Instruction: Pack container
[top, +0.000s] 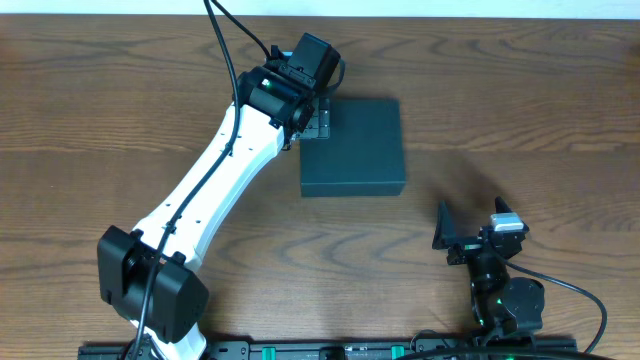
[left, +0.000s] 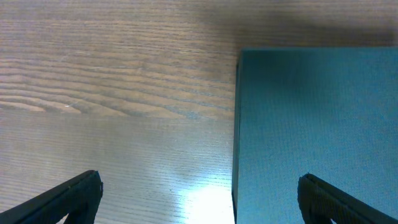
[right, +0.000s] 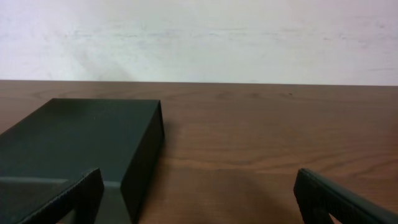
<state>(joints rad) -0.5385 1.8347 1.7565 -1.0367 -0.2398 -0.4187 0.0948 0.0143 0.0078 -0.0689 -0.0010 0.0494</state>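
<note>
The container (top: 352, 147) is a dark blue-green square box lying shut on the wooden table, a little behind its middle. My left gripper (top: 318, 122) hangs over the box's back left corner. In the left wrist view it (left: 200, 199) is open and straddles the container's (left: 317, 124) edge, one finger over the lid and the other over bare wood, with nothing held. My right gripper (top: 472, 222) is open near the front right, apart from the box. In its own view it (right: 202, 199) is empty, with the container (right: 81, 143) ahead to the left.
The white left arm (top: 210, 190) slants from the front left toward the box. A black mounting rail (top: 330, 350) runs along the front edge, and cables trail from both arms. A pale wall (right: 199, 37) stands behind the table's far edge.
</note>
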